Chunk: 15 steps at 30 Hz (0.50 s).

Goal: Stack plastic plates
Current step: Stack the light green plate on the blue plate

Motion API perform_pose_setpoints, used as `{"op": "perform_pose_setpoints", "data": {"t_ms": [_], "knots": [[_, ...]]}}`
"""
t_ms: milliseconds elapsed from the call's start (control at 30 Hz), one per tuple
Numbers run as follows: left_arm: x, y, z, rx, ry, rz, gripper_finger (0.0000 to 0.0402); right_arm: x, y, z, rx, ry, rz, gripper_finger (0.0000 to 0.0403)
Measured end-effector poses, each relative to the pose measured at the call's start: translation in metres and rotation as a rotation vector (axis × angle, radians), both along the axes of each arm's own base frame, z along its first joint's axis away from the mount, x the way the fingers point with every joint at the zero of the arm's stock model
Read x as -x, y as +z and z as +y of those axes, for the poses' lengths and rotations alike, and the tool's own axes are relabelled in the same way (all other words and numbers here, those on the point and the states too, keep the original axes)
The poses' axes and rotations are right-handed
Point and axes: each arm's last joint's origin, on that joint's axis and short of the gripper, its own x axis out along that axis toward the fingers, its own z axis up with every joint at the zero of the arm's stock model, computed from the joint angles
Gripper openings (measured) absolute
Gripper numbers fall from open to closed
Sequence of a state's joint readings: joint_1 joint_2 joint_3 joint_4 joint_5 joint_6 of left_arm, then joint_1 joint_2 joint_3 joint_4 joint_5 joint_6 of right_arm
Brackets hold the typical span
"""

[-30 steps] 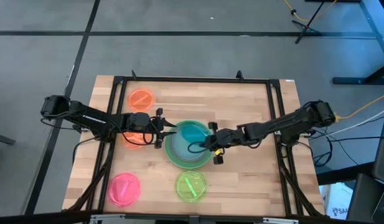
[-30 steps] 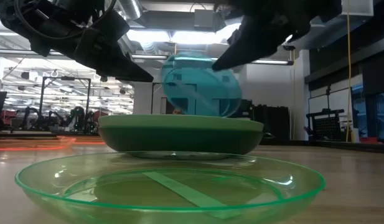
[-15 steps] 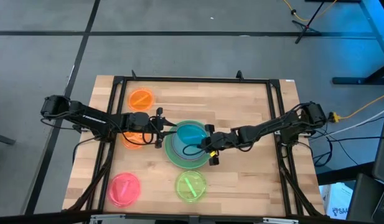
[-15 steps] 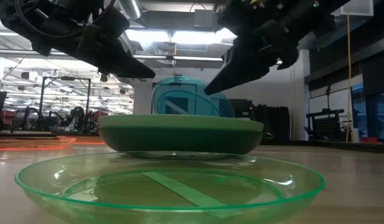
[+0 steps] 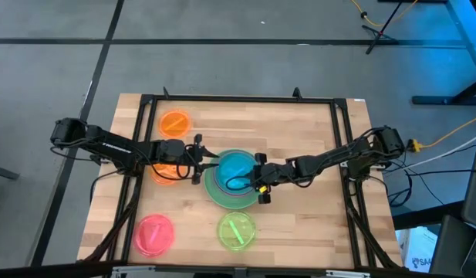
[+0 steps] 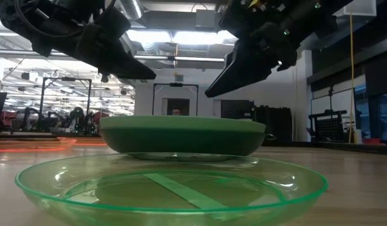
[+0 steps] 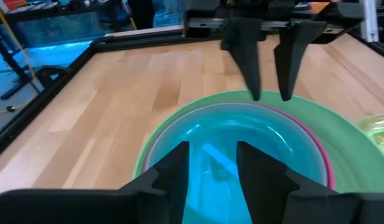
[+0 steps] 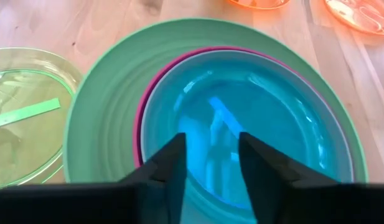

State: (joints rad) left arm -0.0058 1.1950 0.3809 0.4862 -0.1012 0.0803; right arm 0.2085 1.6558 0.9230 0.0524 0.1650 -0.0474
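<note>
A stack of plastic plates (image 5: 234,179) sits mid-table: a large green plate (image 8: 111,93) at the bottom, a magenta one showing only its rim (image 7: 325,158), and a teal plate (image 8: 254,112) lying flat on top. My right gripper (image 8: 210,165) hovers open over the stack's right side, clear of the teal plate. My left gripper (image 7: 213,171) hovers open over the stack's left side. In the low view the green plate (image 6: 180,135) hides the teal one, with my left gripper (image 6: 127,66) and right gripper (image 6: 227,78) above it.
A lime plate (image 5: 236,230) and a pink plate (image 5: 153,234) lie near the front edge. One orange plate (image 5: 174,123) lies at the far left, and another (image 5: 167,174) lies partly under my left arm. A dark frame (image 5: 245,99) runs around the table.
My right gripper has carried the teal plate, tilted up on edge, down and a little toward the table's left, then let go of it. The plate has dropped flat into the stack and no longer shows above the green plate's rim in the low view.
</note>
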Motion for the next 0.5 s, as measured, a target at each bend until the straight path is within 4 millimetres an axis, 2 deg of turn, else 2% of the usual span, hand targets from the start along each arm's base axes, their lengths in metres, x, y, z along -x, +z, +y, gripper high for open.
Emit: {"op": "perform_pose_setpoints", "data": {"t_ms": [200, 500], "knots": [[0.0, 0.0, -0.008, 0.011, -0.064, -0.002, 0.0126, 0.0, 0.001, 0.001, -0.018, 0.026, 0.002, 0.0183], [0.001, 0.001, -0.025, 0.036, -0.131, -0.013, 0.0126, 0.01, 0.018, 0.016, -0.09, 0.08, -0.031, 0.0188]]}}
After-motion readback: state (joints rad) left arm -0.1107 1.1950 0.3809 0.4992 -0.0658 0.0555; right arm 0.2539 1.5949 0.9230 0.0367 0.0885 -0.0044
